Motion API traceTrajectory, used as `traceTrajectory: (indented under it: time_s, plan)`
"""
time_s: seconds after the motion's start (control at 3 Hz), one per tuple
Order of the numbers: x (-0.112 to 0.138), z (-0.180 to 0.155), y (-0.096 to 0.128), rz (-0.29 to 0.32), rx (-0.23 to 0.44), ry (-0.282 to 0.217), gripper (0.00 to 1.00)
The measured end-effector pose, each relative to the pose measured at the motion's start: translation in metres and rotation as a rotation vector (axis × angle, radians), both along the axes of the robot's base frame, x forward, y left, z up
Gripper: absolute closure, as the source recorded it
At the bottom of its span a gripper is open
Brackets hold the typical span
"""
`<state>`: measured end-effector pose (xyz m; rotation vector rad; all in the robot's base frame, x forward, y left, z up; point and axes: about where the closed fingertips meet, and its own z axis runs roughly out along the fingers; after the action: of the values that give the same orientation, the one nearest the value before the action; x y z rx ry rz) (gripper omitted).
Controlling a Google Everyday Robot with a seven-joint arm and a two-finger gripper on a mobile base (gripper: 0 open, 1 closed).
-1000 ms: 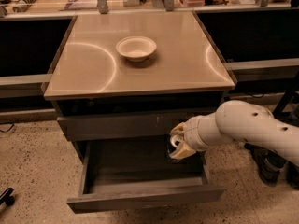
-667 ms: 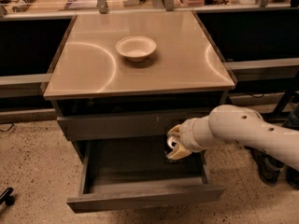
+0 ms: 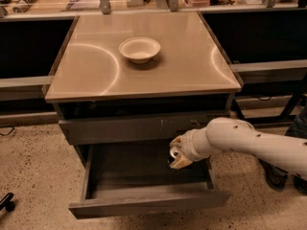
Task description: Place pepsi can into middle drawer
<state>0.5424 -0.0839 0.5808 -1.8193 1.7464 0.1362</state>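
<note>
Middle drawer (image 3: 129, 174) floor (gripper (image 3: 175, 158) at right)

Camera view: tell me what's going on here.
The robot's arm reaches in from the right. Its gripper is over the pulled-out middle drawer, closed on what looks like the pepsi can. The can does not appear to be set down inside yet. A cream bowl sits on the cabinet top.
</note>
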Motion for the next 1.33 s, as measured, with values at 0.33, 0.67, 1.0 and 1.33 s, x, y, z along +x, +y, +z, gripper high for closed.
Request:
traceTrajectory:
  time_s: [0.33, 0.67, 1.0, 1.33]
  plan:
    - [0.001, -0.025, 0.003, 0.006, -0.007, 0.014, 1.0]
    - [0.008, -0.05, 0.007, 0.014, -0.009, 0.015, 1.0]
    - [0.015, -0.074, 0.012, 0.015, -0.014, 0.025, 1.0]
    - [0.021, -0.1, 0.013, 0.007, -0.029, 0.049, 1.0]
